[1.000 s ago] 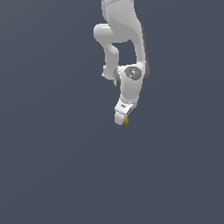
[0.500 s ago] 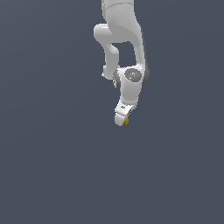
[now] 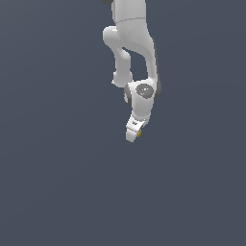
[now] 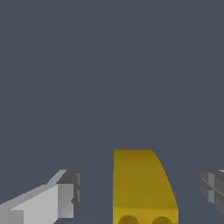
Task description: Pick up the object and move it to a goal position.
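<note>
One mustard-yellow block (image 4: pixel 142 186) sat between the pincer (image 4: pixel 140 197) fingers (image 4: pixel 61 199), which were spread apart with gaps on both sides, low in frame.

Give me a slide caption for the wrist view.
Open pincer straddles the mustard-yellow block, fingers clear of both sides.

Flat, even, dim simulator light, no cast shadows, coarse blocky rendering.
</note>
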